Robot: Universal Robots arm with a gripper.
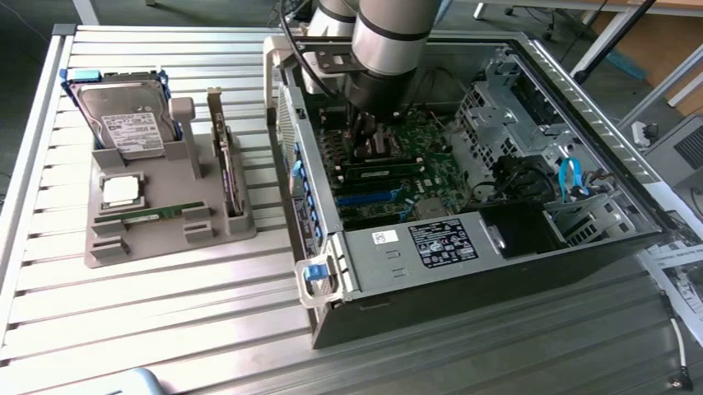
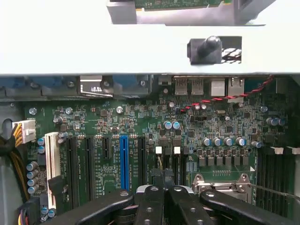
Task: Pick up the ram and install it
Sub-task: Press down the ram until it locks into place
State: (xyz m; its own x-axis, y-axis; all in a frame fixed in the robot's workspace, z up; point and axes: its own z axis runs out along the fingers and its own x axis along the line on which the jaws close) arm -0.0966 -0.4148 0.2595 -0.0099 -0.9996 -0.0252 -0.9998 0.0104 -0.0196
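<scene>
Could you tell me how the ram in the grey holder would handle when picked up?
The ram is a thin, narrow board: probably light and stiff. Lying low in the grey holder, it offers slim edges, so may slip.

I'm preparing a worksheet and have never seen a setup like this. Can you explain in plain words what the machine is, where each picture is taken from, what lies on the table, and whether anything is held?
The grey tube is a robot arm reaching into an open computer case. One picture looks down from outside; the other comes from a camera on the arm's wrist, facing the motherboard. Its gripper has its jaws shut, with nothing visibly between them. On the metal table, a grey holder carries a hard drive, a processor chip, an upright card and the ram, lying there.
</scene>
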